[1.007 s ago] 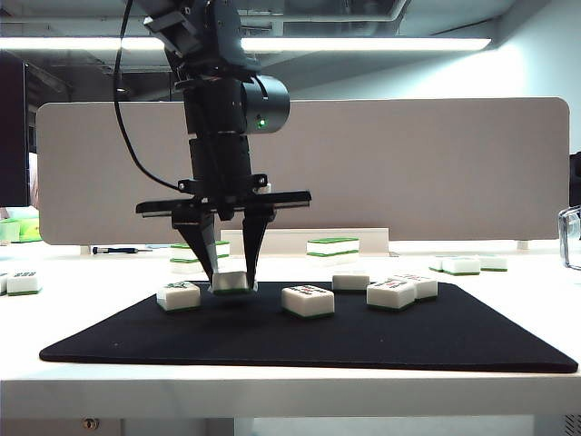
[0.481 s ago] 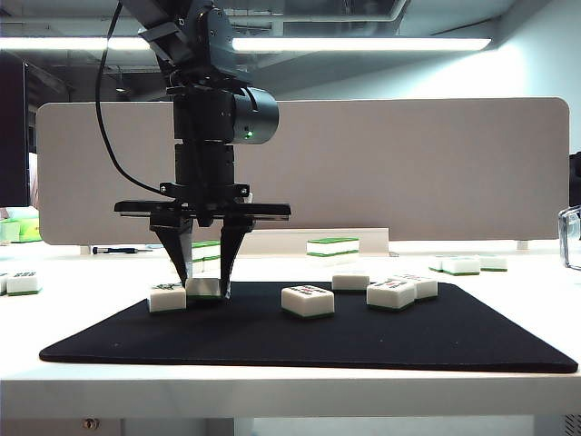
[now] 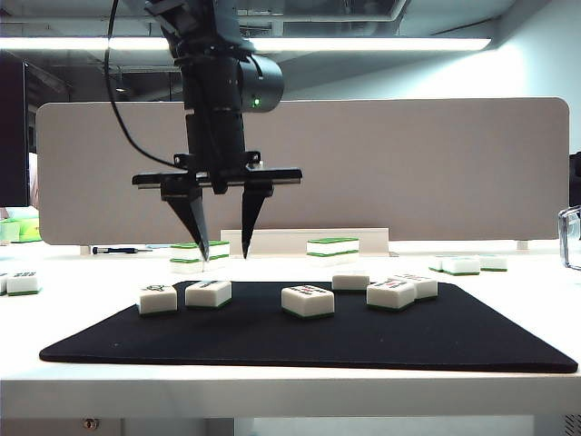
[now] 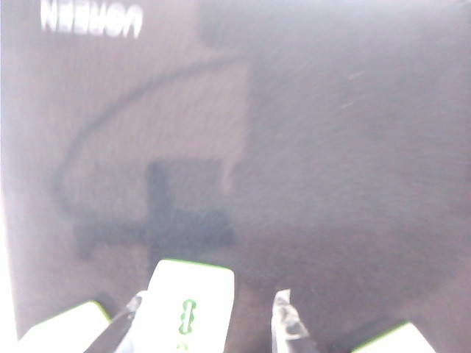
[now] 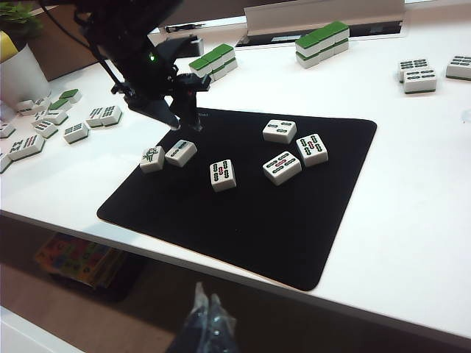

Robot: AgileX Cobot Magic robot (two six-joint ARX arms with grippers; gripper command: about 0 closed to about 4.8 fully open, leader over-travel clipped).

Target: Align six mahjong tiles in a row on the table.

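White, green-based mahjong tiles (image 3: 308, 301) with red and green markings on black mat (image 3: 272, 350), white table (image 3: 290, 386).

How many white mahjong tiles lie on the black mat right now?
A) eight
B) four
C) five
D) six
D: the right wrist view shows six tiles on the black mat: a close pair under the open, empty left gripper, one alone near the middle, and three clustered further along.

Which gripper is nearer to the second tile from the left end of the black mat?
Left. The left gripper hangs just above that tile, jaws open. The right gripper is far off, beyond the table's near edge.
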